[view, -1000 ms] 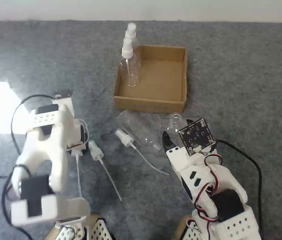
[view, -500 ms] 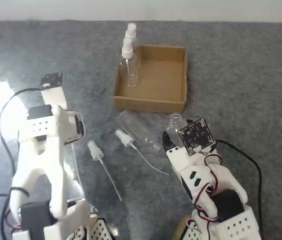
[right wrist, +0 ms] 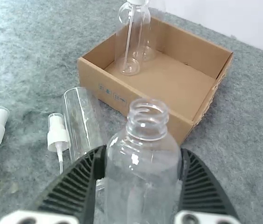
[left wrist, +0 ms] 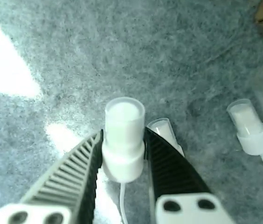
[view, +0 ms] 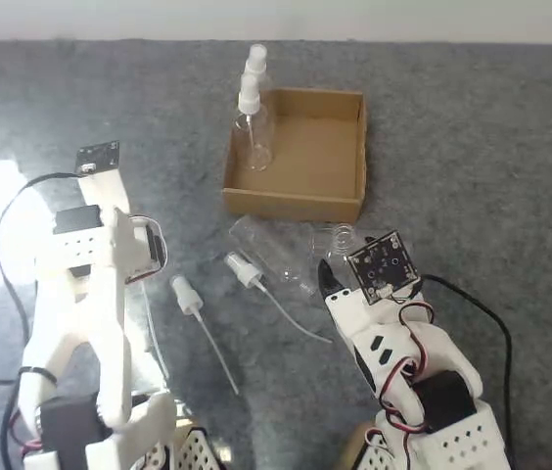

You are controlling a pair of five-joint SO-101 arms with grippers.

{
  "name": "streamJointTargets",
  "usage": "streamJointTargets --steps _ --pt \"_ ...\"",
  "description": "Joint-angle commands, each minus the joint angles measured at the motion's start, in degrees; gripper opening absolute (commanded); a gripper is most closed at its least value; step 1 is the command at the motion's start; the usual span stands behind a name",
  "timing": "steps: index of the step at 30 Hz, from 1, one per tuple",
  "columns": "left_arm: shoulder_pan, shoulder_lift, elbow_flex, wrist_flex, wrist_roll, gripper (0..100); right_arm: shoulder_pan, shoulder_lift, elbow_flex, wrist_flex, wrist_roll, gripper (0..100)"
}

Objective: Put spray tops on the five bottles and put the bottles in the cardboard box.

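Spray tops come first on my left. My left fingers (left wrist: 123, 135) are clenched on the held spray top (left wrist: 124, 116), pinching its white collar from both sides. Its cap end points away from my wrist and its thin tube trails back between the fingers.

Just to the right, a second spray top (view: 186, 294) lies flat on the grey bench (view: 472, 147), with its long tube stretched toward my bases. A third spray top (view: 245, 269) lies near it, its tube running off to the right.

Just beside that one is the lying bottle (view: 266, 250), clear and on its side, with nothing fitted to its neck.

Behind it sits the cardboard box (view: 296, 204), open at the top. The two capped bottles (view: 254, 132) stand upright, close together in its far left corner, each with a white sprayer on. Small dark printed marks (right wrist: 110, 92) sit on the box's near outer wall. They are too small for me to read.

Right of the lying bottle, just in front of the box, my right fingers (right wrist: 143, 158) grip the open bottle (right wrist: 143, 140) around its clear body. Its threaded neck is bare and points up.
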Motion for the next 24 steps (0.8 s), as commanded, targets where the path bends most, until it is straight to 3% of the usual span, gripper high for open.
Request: streamJointTargets --steps 1,7,24 --pt "0.18 -3.08 -4.35 -0.35 0.88 5 0.13 -1.01 -0.97 -1.54 -0.09 13.8" --pt "-0.18 -4.75 -4.62 -0.26 2.29 5 0.13 -1.01 -0.88 -1.63 -0.18 14.0" --pt "0.18 -33.58 -3.65 -0.09 9.58 5 -4.09 -1.01 -0.79 -1.63 -0.44 14.0"
